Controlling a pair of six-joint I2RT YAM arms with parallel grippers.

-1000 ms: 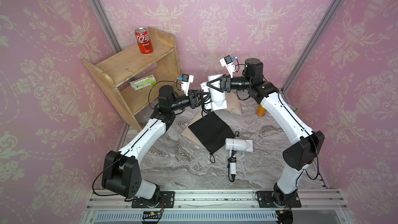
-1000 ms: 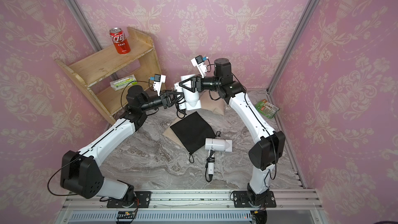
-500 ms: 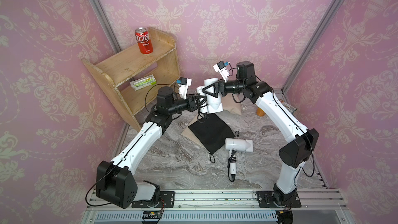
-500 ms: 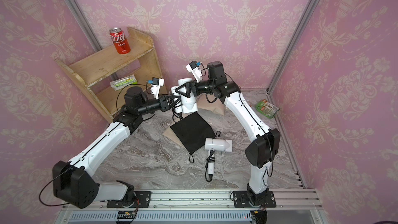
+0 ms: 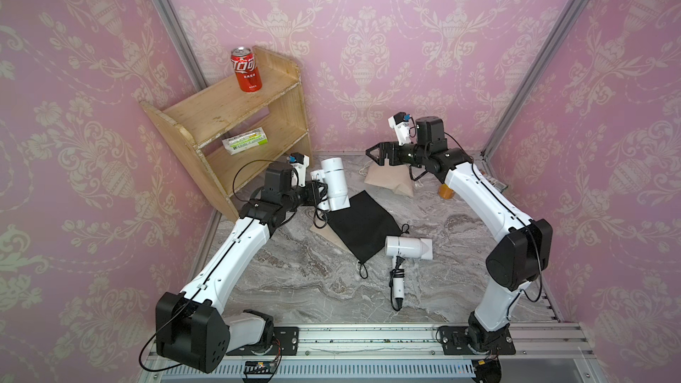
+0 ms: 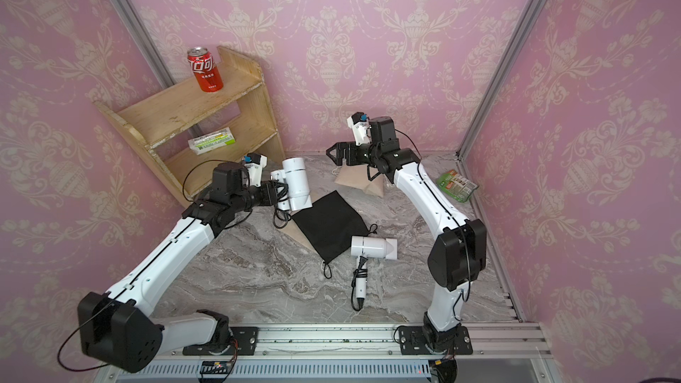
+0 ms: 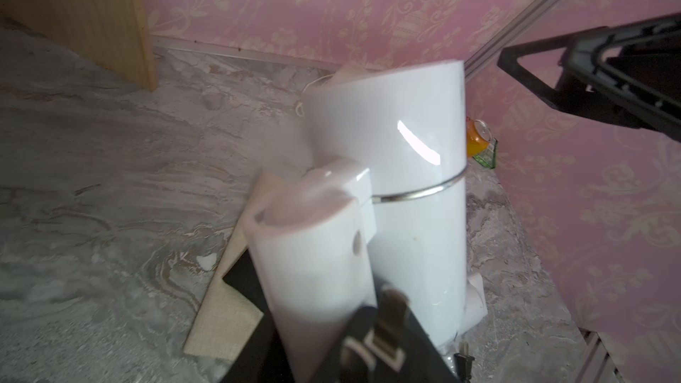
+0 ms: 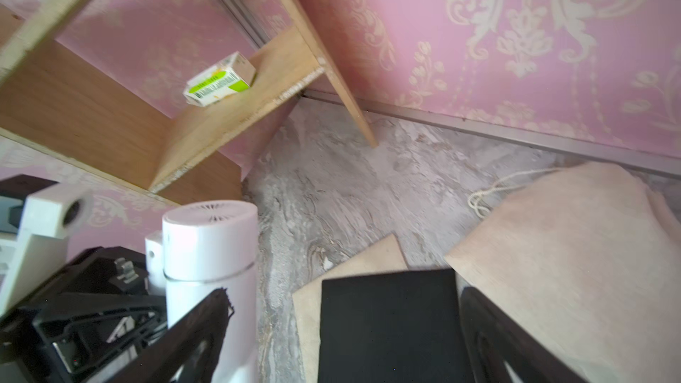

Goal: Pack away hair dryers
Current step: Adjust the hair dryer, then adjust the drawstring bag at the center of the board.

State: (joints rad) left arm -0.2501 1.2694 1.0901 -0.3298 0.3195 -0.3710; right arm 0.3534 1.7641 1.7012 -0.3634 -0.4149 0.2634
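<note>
Holds white hair dryer [image 5: 335, 186] in left gripper [image 5: 318, 193], clamped on the handle. Barrel upright, lifted clear of the table [image 5: 294, 278], above the back-left edge of the black pouch [image 5: 363, 226]. Confirms the grip in left wrist view: handle up close, barrel [image 7: 405, 178] behind it.

Has right gripper [image 5: 374, 154] spread wide with nothing in it, hovering above a bulging beige pouch [image 5: 387, 180] by the back wall, well apart from the held dryer. Can't tell what fills that pouch.

Shows second white dryer [image 5: 407, 247] in both top views, lying on its side on the table right beside the black pouch's front-right edge. Flared end toward the right arm, cord and plug trailing toward the front rail.

Shows black pouch lying flat over a flat beige pouch [image 5: 324, 232].

Off to the side:
- wooden shelf [image 5: 221, 112] in the back-left corner
- red can [image 5: 246, 70] on its top board
- green-and-white box [image 5: 245, 140] one level down
- green packet [image 6: 457, 186] by the right wall
</note>
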